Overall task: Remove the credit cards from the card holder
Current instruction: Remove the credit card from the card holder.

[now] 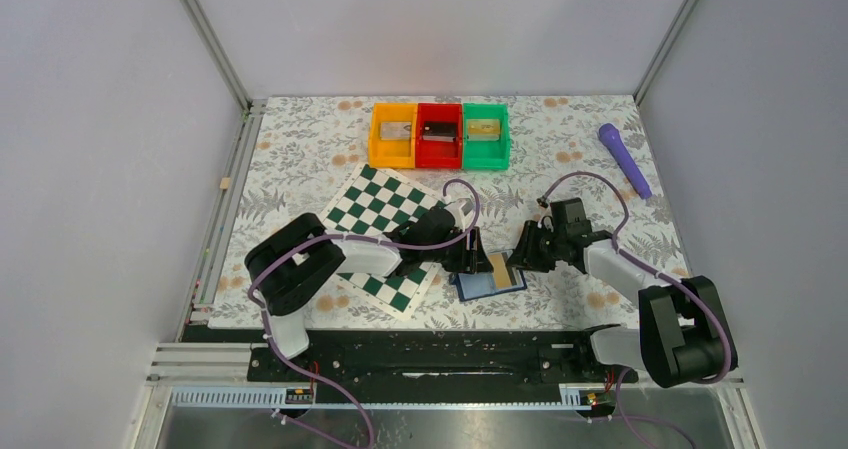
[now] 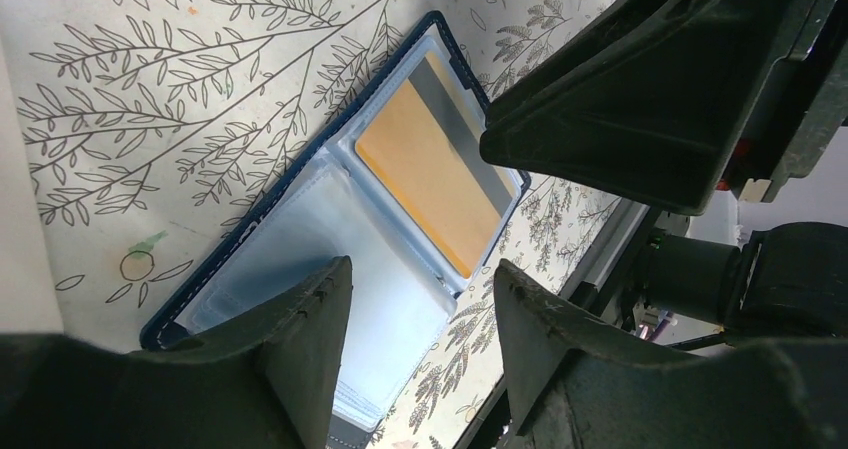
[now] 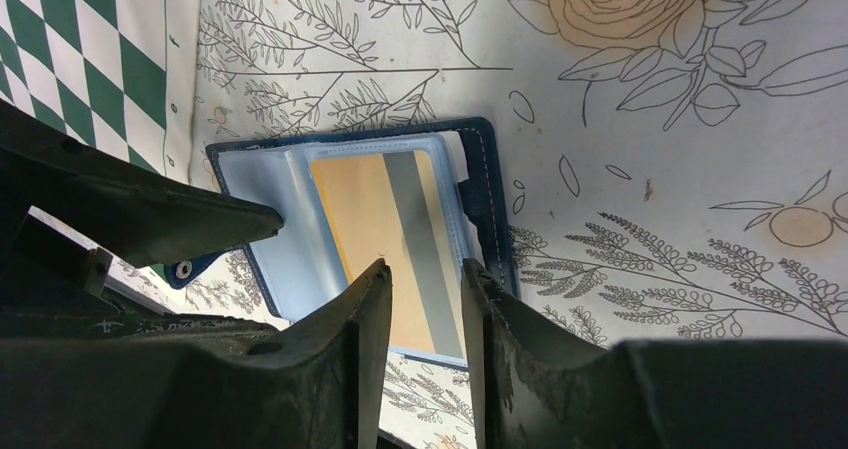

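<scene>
Chessboard mat [image 1: 385,231] lay left of centre on the worktop [image 1: 300,149]. Left pincer [image 2: 420,274] stood fairly wide with nothing between its jaws, one tip resting on the clear pocket of the left half of the card holder [image 3: 255,184]. The holder lay open and flat near the middle of the worktop's near edge. One credit card [image 3: 360,219], tan-gold with a dark stripe, sat in the right-hand pocket. Right pincer [image 3: 425,274] hung over it, jaws narrow and apart, no grip evident. Judged step: holder pinned, first card not yet drawn. Next move likely calls for catching the card's exposed edge and sliding it along the pocket while the left holds the holder down.
</scene>
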Robot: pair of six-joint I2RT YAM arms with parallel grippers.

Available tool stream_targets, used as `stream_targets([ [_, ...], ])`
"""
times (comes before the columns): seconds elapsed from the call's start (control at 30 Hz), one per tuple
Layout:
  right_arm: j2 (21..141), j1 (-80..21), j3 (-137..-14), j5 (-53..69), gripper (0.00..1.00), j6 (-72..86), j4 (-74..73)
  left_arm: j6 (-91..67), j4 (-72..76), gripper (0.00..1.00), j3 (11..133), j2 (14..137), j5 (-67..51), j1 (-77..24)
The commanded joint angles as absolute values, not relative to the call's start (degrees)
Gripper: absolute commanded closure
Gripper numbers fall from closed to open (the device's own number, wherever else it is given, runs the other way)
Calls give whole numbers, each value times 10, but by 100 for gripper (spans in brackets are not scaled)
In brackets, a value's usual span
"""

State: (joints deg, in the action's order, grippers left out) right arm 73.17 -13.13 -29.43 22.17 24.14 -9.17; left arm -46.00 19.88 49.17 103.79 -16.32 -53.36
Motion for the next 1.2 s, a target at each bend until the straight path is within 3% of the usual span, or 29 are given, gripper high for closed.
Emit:
stream_targets([
  [0.0,739,-134,-318,238,62,228,-109,-460,233,46,496,1049,-164,-535],
  [0.57,768,-134,-321,255,70,238,-120,-481,293,50,477,1063,-171,-536],
  [1.17,773,-135,-324,254,72,236,-125,-478,287,49,480,1016,-156,-544],
])
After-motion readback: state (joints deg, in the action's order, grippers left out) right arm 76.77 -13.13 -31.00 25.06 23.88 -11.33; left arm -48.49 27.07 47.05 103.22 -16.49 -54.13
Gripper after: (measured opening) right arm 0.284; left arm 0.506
